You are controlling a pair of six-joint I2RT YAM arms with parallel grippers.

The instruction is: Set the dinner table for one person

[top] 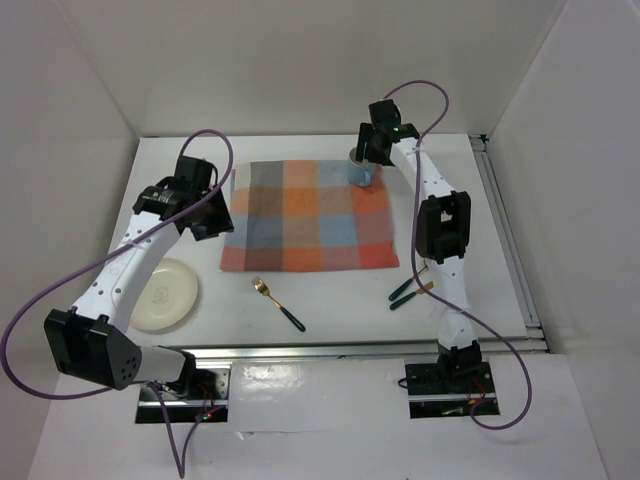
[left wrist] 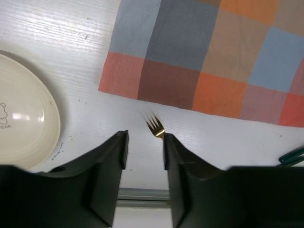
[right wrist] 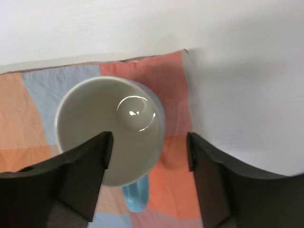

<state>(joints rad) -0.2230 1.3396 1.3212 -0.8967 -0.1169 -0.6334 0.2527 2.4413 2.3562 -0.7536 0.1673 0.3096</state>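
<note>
The white dinner table (top: 470,230) carries a checked cloth (top: 308,214). A blue mug (top: 360,173) with a white inside stands upright on the cloth's far right corner. My right gripper (top: 374,148) hovers over it, open. In the right wrist view the mug (right wrist: 110,128) lies partly between the open fingers (right wrist: 88,166), its blue handle (right wrist: 136,195) pointing toward the camera. My left gripper (top: 207,226) is open and empty by the cloth's left edge. A gold fork (top: 277,303) with a dark handle lies in front of the cloth; its tines (left wrist: 156,127) show just beyond my left gripper (left wrist: 145,149).
A cream plate (top: 163,294) lies at the front left and shows in the left wrist view (left wrist: 23,118). Two green-handled utensils (top: 410,291) lie at the front right. A silver rail (top: 350,350) runs along the near edge. White walls enclose the table.
</note>
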